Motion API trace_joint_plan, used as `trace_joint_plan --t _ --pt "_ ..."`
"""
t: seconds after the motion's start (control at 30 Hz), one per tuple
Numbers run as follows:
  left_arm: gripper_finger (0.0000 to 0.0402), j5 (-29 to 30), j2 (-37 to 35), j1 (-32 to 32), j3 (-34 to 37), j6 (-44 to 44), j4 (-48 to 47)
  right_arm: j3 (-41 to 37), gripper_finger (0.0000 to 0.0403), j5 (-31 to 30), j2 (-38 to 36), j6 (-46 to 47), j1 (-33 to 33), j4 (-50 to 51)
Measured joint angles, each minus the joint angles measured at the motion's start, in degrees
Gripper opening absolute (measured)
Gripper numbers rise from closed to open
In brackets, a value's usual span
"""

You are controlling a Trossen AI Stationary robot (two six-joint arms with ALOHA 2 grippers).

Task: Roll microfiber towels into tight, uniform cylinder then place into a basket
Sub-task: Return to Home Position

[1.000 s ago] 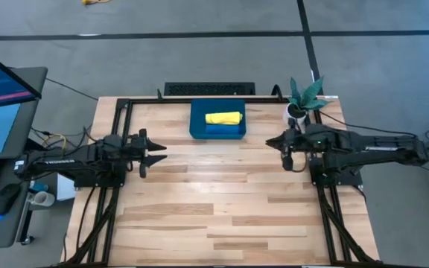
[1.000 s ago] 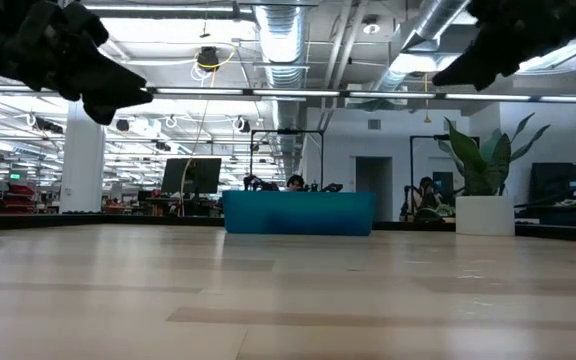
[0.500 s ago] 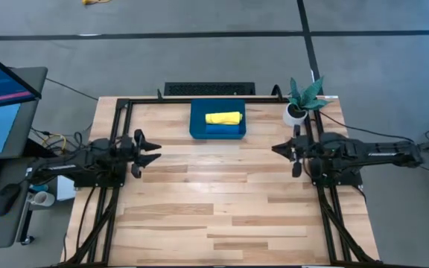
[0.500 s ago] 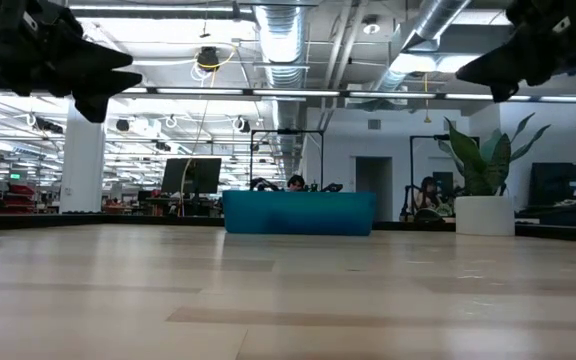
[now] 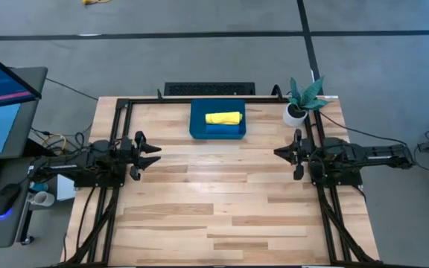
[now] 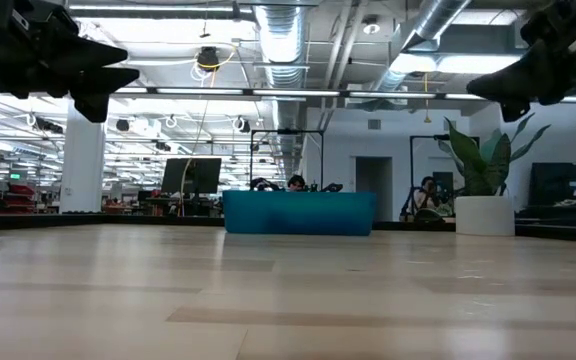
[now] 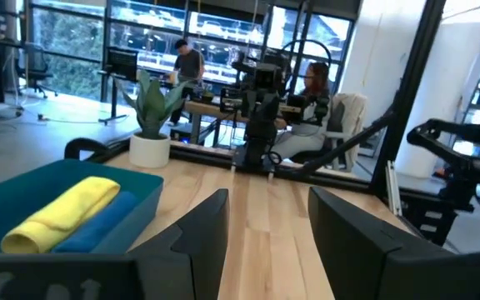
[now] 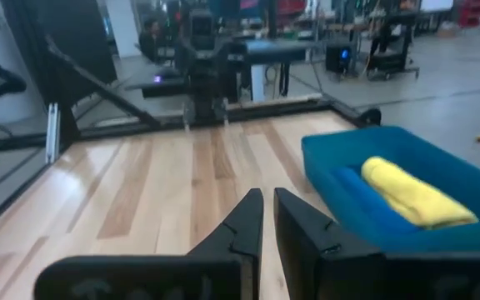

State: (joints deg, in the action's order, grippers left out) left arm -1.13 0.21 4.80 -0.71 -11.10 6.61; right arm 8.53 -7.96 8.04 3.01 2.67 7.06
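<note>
Rolled, the yellow towel point(image 5: 223, 117) and blue towel point(image 5: 224, 129) lie side by side in the basket point(image 5: 194, 119). The left gripper point(image 5: 155, 154) has its jaws apart and the right gripper point(image 5: 278, 153) has them nearly together, both empty at the sides of the table point(image 5: 222, 208). Only parking remains, I reckon.

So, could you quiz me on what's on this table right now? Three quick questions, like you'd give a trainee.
1. True or false: the rolled yellow towel lies on the bare table.
2. Which gripper has its fingers apart? A. left gripper B. right gripper C. neither
3. Fill in: the white plant pot stands beside the ___ arm.
Key: 1. False; it lies in the blue basket, beside the blue towel. 2. A; the right one's are shut. 3. Right.
</note>
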Motion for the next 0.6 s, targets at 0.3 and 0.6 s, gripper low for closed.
trace_joint_plan --t 0.3,0.6 --pt "0.0157 0.9 0.0 -0.4 0.0 2.9 0.7 -3.8 0.0053 -0.3 -7.2 0.4 -0.1 -0.1" --pt "0.0094 1.5 0.0 -0.4 0.0 3.1 0.2 -7.8 0.0053 -0.1 -7.5 1.5 -0.1 -8.3"
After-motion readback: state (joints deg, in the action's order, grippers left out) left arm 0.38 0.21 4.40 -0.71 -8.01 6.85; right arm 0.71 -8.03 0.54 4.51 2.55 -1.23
